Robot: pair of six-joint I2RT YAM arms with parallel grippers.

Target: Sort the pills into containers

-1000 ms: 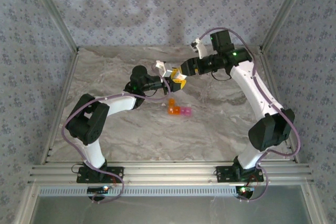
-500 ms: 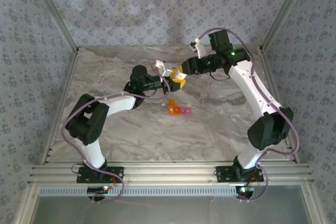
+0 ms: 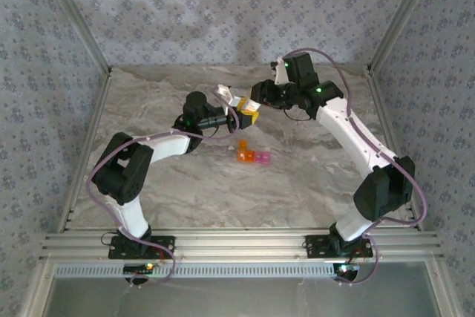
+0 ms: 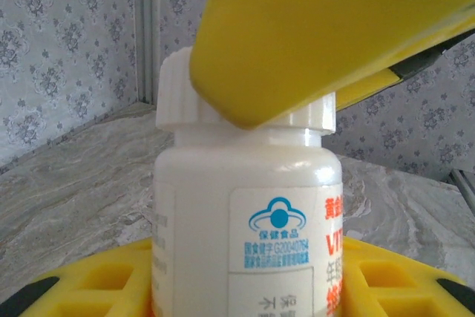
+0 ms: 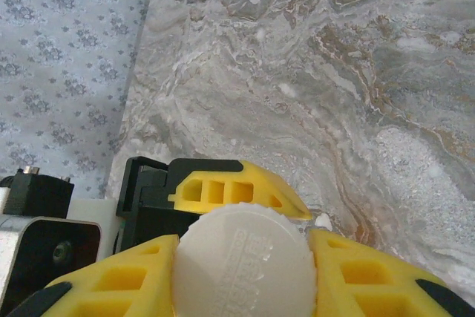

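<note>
A small white pill bottle [image 4: 245, 228] with a printed label stands between the yellow fingers of my left gripper [image 3: 239, 116], which is shut on its body. My right gripper [image 3: 257, 96] meets it from the right, above the back middle of the table. In the right wrist view, its yellow fingers [image 5: 126, 283] are shut on either side of the ribbed white cap [image 5: 245, 261]. The containers [image 3: 252, 157], a short orange-to-pink strip of tiny boxes, lie on the table just in front of both grippers. The pills are out of view.
The marble table [image 3: 297, 183] is fenced by metal rails and patterned walls at the back and sides. Both arms arch inward over the table's back half. Bare marble lies in front of the containers and at both sides.
My right gripper has moved left onto the bottle's cap and shut on it. My left gripper has kept its hold on the bottle in the same place.
</note>
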